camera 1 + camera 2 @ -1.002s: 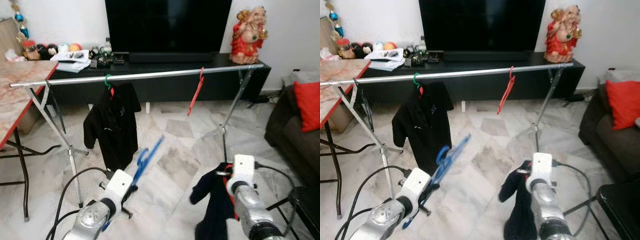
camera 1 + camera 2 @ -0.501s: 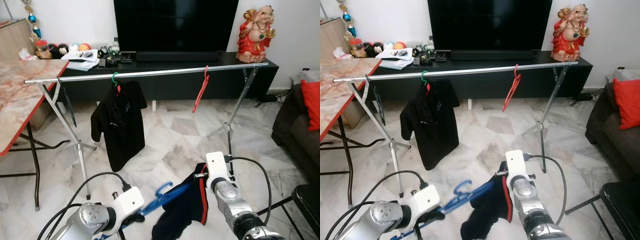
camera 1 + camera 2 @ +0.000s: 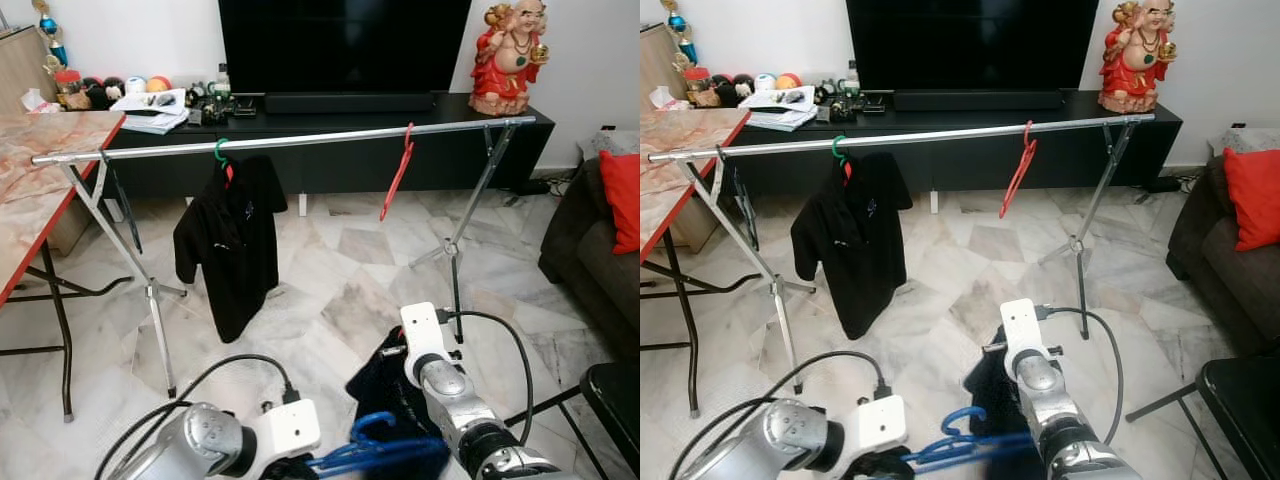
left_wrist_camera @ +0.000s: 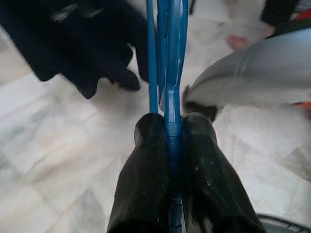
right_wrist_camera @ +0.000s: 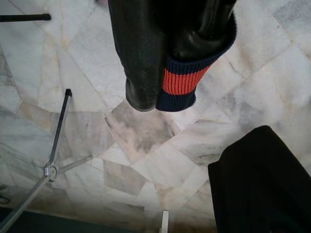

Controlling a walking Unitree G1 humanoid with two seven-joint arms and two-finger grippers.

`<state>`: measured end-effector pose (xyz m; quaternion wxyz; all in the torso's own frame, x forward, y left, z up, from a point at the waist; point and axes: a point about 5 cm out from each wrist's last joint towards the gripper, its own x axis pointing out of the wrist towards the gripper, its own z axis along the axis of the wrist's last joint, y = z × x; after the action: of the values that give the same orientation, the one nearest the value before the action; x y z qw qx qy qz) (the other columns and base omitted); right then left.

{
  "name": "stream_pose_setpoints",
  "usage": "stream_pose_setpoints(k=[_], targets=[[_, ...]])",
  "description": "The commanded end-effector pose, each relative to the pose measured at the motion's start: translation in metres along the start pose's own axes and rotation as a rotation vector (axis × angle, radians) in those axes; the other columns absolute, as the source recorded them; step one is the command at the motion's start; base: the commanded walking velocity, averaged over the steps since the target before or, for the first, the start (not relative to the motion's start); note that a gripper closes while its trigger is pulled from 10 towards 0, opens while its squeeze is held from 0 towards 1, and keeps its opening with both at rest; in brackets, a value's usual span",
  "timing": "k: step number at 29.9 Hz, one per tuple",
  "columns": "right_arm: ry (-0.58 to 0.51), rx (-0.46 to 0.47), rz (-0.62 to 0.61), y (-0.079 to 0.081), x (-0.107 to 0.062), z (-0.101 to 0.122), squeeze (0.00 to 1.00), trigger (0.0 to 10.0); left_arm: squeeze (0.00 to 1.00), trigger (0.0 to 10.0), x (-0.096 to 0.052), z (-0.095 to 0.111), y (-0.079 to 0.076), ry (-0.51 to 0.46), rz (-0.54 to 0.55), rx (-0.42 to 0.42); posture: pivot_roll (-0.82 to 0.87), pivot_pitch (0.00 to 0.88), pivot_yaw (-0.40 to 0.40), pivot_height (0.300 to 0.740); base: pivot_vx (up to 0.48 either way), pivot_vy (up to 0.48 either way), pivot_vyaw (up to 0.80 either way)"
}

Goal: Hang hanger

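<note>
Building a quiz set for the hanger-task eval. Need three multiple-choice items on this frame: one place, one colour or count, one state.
1. Where does the empty red plastic hanger hang?
A. On the long silver metal rail
B. On the marble-topped table
C. On the sofa arm

2. How many hangers hang on the rail?
A. One
B. Three
C. Four

3. What is the state of the left pincer?
A. Open and empty
B. Shut on the blue plastic hanger
C. Shut on a red cushion

Answers:
1 A: its hook sits over the rail, toward the robot's right.
2 B: the red one, a dark one at the rail's left end, plus the green-hooked hanger carrying the black polo shirt.
3 B: in the left wrist view both black fingers press on the blue bar.
</note>
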<state>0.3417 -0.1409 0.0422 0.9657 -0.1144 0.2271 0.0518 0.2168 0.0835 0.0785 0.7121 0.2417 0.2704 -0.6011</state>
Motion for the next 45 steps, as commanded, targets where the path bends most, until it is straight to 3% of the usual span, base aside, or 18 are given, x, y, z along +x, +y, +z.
stream_pose_setpoints(k=[1, 7, 13, 22, 25, 31, 37, 45], targets=[[-0.034, -0.004, -0.003, 0.000, 0.002, 0.013, 0.00, 10.0, 0.00, 10.0, -0.002, 0.011, -0.002, -0.018, -0.025, 0.034, 0.15, 0.000, -0.018, 0.740, 0.000, 0.000, 0.00], [-0.033, -0.008, -0.018, -0.003, 0.003, 0.014, 0.00, 10.0, 0.00, 10.0, -0.003, 0.011, -0.007, 0.030, -0.060, 0.093, 0.15, 0.000, -0.015, 0.740, 0.000, 0.000, 0.00], [-0.033, 0.004, -0.031, -0.005, 0.003, 0.015, 0.00, 10.0, 0.00, 10.0, 0.004, 0.018, 0.022, -0.053, 0.175, 0.035, 0.15, 0.000, -0.022, 0.740, 0.000, 0.000, 0.00], [-0.024, 0.019, -0.042, -0.007, 0.003, 0.013, 0.00, 10.0, 0.00, 10.0, 0.006, 0.022, 0.037, -0.073, 0.323, -0.010, 0.16, 0.000, -0.025, 0.740, 0.000, 0.000, 0.00], [-0.025, 0.022, -0.043, -0.007, 0.003, 0.014, 0.00, 10.0, 0.00, 10.0, 0.007, 0.020, 0.035, -0.055, 0.311, -0.008, 0.16, 0.000, -0.026, 0.740, 0.000, 0.000, 0.00], [-0.028, 0.028, -0.050, -0.009, 0.003, 0.016, 0.00, 10.0, 0.00, 10.0, 0.002, 0.000, 0.032, 0.089, 0.291, 0.037, 0.16, 0.000, -0.025, 0.740, 0.000, 0.000, 0.00], [-0.030, 0.032, -0.053, -0.008, 0.003, 0.017, 0.00, 10.0, 0.00, 10.0, -0.010, -0.014, 0.046, 0.175, 0.410, 0.021, 0.16, 0.000, -0.023, 0.740, 0.000, 0.000, 0.00], [-0.030, 0.039, -0.055, -0.009, 0.003, 0.017, 0.00, 10.0, 0.00, 10.0, -0.012, -0.009, 0.056, 0.131, 0.507, -0.011, 0.16, 0.000, -0.022, 0.740, 0.000, 0.000, 0.00]])
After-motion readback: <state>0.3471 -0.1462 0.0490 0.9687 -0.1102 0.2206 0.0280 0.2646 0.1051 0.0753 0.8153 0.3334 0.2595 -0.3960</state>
